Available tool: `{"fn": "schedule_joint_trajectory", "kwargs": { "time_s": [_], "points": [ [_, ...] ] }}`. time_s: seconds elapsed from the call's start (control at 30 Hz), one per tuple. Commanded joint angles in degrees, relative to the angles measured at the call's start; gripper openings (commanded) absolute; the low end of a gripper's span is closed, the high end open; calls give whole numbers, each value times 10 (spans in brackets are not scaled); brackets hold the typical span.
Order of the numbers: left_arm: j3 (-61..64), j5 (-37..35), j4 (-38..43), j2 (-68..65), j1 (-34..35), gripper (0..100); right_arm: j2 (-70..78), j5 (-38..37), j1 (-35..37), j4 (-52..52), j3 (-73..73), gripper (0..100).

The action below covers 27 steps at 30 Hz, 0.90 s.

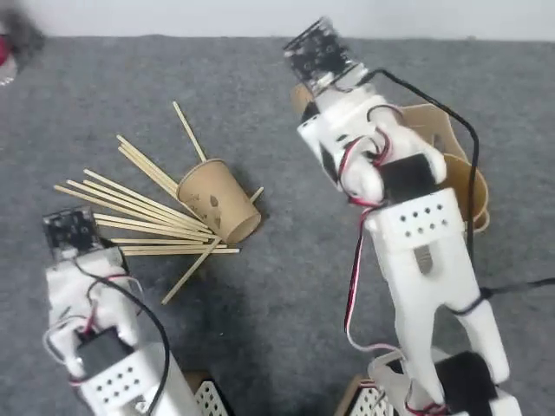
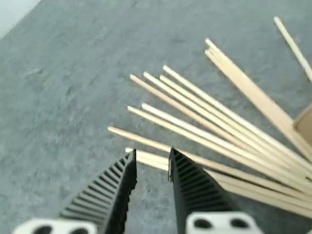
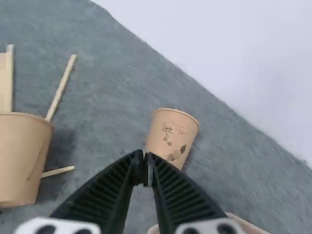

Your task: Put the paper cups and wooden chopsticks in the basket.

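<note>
Closed hand (image 3: 145, 156) near a paper cup (image 3: 173, 132)

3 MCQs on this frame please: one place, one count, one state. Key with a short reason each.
1. The paper cup left of centre in the high view sits: A in the basket; B on the chopsticks; C in a drawer.
2. Paper cups in the right wrist view: A one; B two; C four.
3. The right gripper is: A shut, empty; B shut on a cup; C wide open.
Key: 1 B, chopsticks stick out from under it. 2 B, a far cup beyond the fingertips and a near cup beside the gripper. 3 A, the tips meet with nothing between.
</note>
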<state>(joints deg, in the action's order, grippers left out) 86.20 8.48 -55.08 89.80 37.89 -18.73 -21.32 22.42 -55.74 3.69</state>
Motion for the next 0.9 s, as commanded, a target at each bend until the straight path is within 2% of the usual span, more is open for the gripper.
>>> {"fn": "schedule_joint_trajectory", "kwargs": {
  "time_s": [0.0, 0.17, 0.5, 0.7, 0.87],
  "points": [
    [78, -33, 17, 86, 9, 115, 15, 4, -12, 66, 4, 6],
    [87, -40, -33, 151, 6, 115, 82, 3, -17, 147, 25, 6],
    [95, -40, -18, 144, 5, 115, 215, 3, -46, 266, 25, 6],
    [102, -39, -20, 144, -30, 115, 270, 1, -73, 320, 25, 6],
    [102, -39, -21, 144, -31, 115, 323, -44, -71, 335, 18, 6]
  ]
}}
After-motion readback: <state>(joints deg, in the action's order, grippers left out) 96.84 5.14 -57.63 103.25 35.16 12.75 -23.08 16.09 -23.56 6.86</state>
